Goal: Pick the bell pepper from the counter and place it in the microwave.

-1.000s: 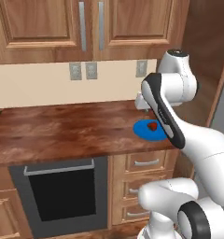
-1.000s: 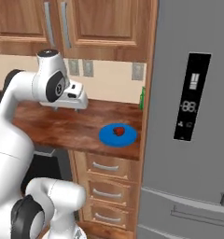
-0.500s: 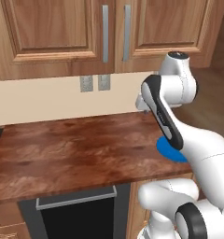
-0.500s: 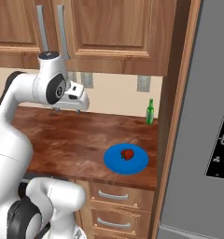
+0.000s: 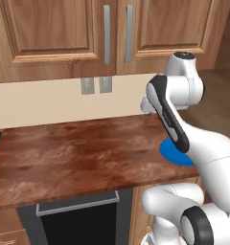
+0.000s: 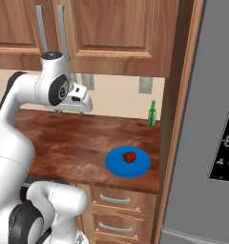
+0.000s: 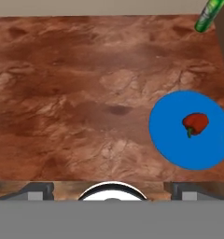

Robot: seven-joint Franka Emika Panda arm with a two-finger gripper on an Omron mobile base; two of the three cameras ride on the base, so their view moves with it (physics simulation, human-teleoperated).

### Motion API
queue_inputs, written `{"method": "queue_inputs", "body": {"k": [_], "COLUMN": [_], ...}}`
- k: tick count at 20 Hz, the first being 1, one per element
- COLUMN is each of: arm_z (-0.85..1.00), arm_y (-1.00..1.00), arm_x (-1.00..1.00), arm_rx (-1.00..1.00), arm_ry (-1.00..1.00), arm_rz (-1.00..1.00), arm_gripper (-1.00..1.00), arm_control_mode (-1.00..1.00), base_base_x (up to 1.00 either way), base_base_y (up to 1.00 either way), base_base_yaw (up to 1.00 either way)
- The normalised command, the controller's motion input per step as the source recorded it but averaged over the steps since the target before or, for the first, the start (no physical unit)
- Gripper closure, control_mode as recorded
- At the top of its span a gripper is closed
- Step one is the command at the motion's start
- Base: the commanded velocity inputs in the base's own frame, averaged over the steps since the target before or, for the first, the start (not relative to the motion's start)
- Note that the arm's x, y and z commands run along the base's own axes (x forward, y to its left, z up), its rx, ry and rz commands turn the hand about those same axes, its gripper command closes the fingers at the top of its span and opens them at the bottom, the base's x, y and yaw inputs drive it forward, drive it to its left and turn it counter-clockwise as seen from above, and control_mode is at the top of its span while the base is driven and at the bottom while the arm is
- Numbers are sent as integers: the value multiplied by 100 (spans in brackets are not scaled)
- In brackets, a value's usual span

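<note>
On blue plate (image 7: 179, 140), bell pepper (image 7: 195, 123), unlabelled

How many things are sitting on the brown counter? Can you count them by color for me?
Red: 1, the bell pepper
Blue: 1, the plate under the pepper
Green: 1, the bottle standing at the back
Total: 3 things on the counter

A home kitchen: warm brown wooden wall cupboards with long steel handles (image 5: 106, 33) hang over a dark reddish-brown wooden countertop (image 5: 74, 158), with grey wall sockets (image 5: 94, 85) on the cream backsplash, wooden drawers (image 6: 114, 214) beneath, and a tall grey fridge with a display panel (image 6: 207, 143) alongside.
</note>
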Motion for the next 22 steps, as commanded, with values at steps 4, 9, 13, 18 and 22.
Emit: {"method": "queue_inputs", "body": {"k": [4,9,13,18,22], "arm_z": [-68,-76,-69,-61,-30], "arm_y": [-68,-86,-69,-99,-45], "arm_x": [19,25,31,17,12], "arm_rx": [0,4,1,9,5], "arm_ry": [-2,-3,0,0,0], "arm_rz": [-33,-42,-44,-27,-10], "arm_gripper": [-100,-100,-100,-100,-100], "arm_control_mode": [-100,-100,-100,-100,-100], "base_base_x": [0,0,0,0,0], "base_base_y": [0,0,0,0,0], "base_base_yaw": [0,0,0,0,0]}}
